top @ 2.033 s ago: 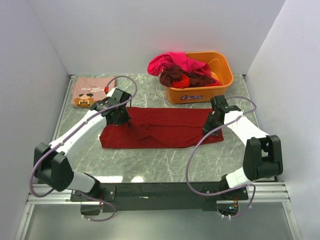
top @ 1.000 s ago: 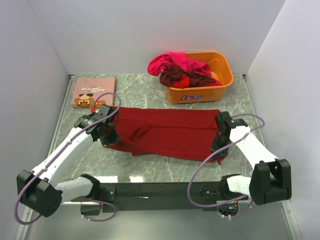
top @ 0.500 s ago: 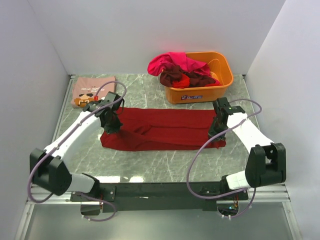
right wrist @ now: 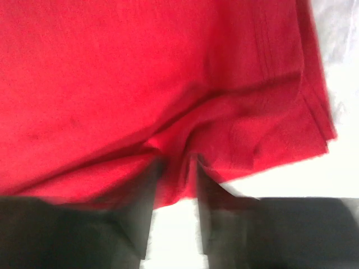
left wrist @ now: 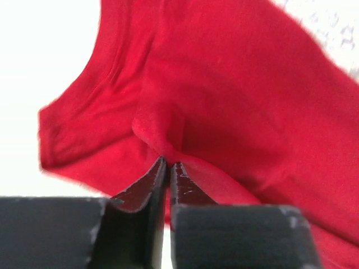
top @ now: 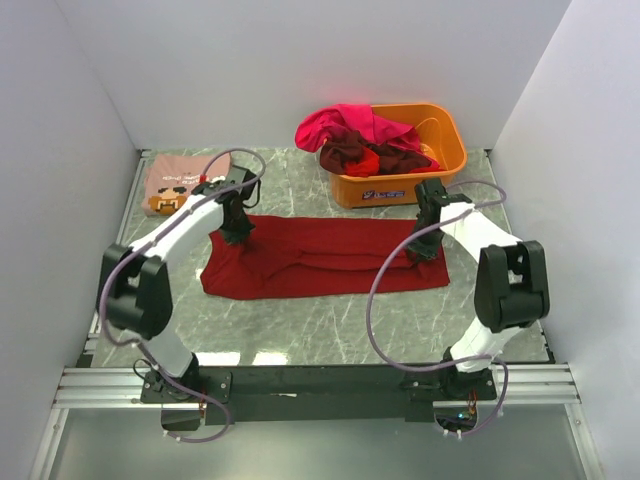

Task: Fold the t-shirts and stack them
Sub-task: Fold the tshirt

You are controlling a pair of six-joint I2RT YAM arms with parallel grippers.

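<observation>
Since a second ago the dark red t-shirt has stayed a long narrow band across the middle of the worktop, and both arms have swung toward its far edge.

Far left corner: the dusty pink t-shirt sits folded, print side up, apart from the red one. Next over, the left tool is at the band's left end. On the wrist cam its fingers are pressed nearly together, pinching a little ridge of red cloth at the tips.

At the other end, the right tool is at the right end of the band. Its fingers are blurry but clearly spread a bit, with a pucker of cloth lying between them, not squeezed.

Behind that, near the back wall, the orange tub holds a heap of t-shirts, magenta on top and spilling over the left rim, maroon and red under it.
</observation>
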